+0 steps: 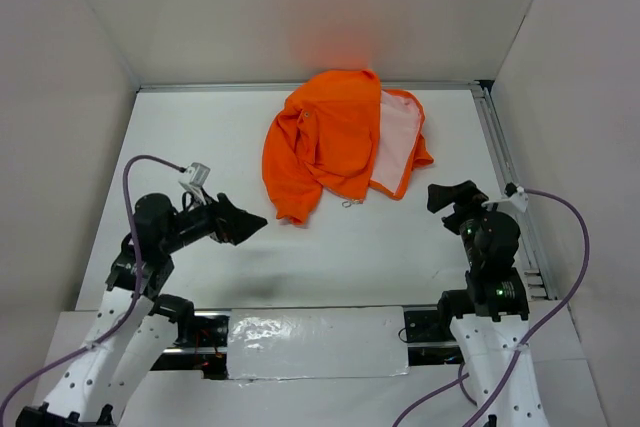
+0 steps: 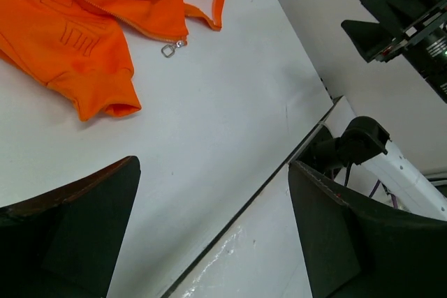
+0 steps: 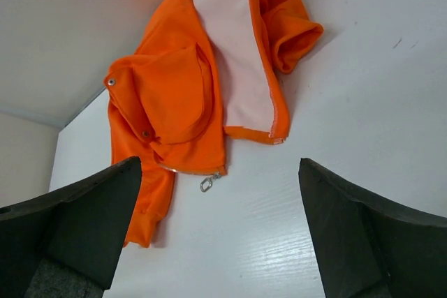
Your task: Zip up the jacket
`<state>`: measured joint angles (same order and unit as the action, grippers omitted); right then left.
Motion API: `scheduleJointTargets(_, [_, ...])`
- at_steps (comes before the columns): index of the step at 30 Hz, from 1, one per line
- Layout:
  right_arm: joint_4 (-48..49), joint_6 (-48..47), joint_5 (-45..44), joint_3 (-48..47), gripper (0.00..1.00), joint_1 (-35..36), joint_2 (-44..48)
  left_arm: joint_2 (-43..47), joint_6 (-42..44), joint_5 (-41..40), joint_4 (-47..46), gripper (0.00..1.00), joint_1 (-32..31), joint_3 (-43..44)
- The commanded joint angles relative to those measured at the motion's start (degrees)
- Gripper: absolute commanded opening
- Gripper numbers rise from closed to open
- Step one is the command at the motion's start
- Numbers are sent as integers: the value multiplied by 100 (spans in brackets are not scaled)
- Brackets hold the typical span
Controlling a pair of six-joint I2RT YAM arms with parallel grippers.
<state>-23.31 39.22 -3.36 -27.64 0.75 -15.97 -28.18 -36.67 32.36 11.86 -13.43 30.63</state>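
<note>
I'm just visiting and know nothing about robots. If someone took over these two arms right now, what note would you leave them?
Left pincer: open, empty, clear of the jacket.
Right pincer: open, empty, not touching it either.
Jacket: crumpled at the table's far middle, unzipped, pale lining showing, zipper pull at its near hem.
Done: nothing yet. Left: flatten it, join the zipper, pull it shut.

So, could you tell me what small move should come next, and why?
Probably ease the left arm's fingers forward toward the silver zipper pull at the near hem of the crumpled bright orange fleece jacket. The jacket lies open with its pale pink lining showing, and those fingers and the right arm's fingers are open, empty and short of it.
</note>
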Motion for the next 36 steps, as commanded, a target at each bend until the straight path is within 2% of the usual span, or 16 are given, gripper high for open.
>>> scheduleJointTargets(1, [107, -116, 10, -382, 100, 21, -283, -546, 274, 480, -148, 99, -19, 285])
scheduleJointTargets(4, [20, 216, -217, -479, 100, 21, -749, -960, 80, 814, -454, 99, -54, 181])
scheduleJointTargets(6, [10, 43, -193, -611, 100, 21, -1267, -1432, 11, 877, -834, 99, -133, 180])
scheduleJointTargets(11, [-533, -178, -411, -1576, 100, 39, -2866, -2681, -8, 377, -843, 99, -853, 916])
scheduleJointTargets(12, [-552, -187, -525, -1674, 100, 39, -3094, -3214, -7, 168, -721, 99, -1150, 1301])
scheduleJointTargets(14, [-386, -300, -465, -1849, 89, 56, -3684, -3832, 28, -428, -571, 99, -1441, 1742])
scheduleJointTargets(15, [-289, -379, -351, -1868, 89, 56, -3877, -4470, 28, -624, -457, 99, -1539, 2005])
scheduleJointTargets(19, [62, -529, -252, -2104, 98, 109, -5000, -6239, 133, -1275, 595, 99, -2084, 3885])
scheduleJointTargets(23, [292, -854, -455, -2517, 100, 206, -5872, -8004, 230, -1879, 1318, 99, -2357, 5589])
scheduleJointTargets(26, [248, -1127, -386, -3062, 100, 223, -6698, -8911, 318, -1935, 1722, 99, -2427, 6330])
scheduleJointTargets(29, [239, -1207, -219, -3546, 100, 250, -7620, -9536, 283, -2102, 2030, 99, -2393, 7226])
scheduleJointTargets(34, [442, -1154, 72, -4011, 100, 267, -8369, -10022, 177, -2523, 2233, 99, -2366, 7615])
scheduleJointTargets(36, [415, -1136, 107, -4178, 97, 267, -8668, -10198, 177, -2655, 2304, 99, -2375, 7677])
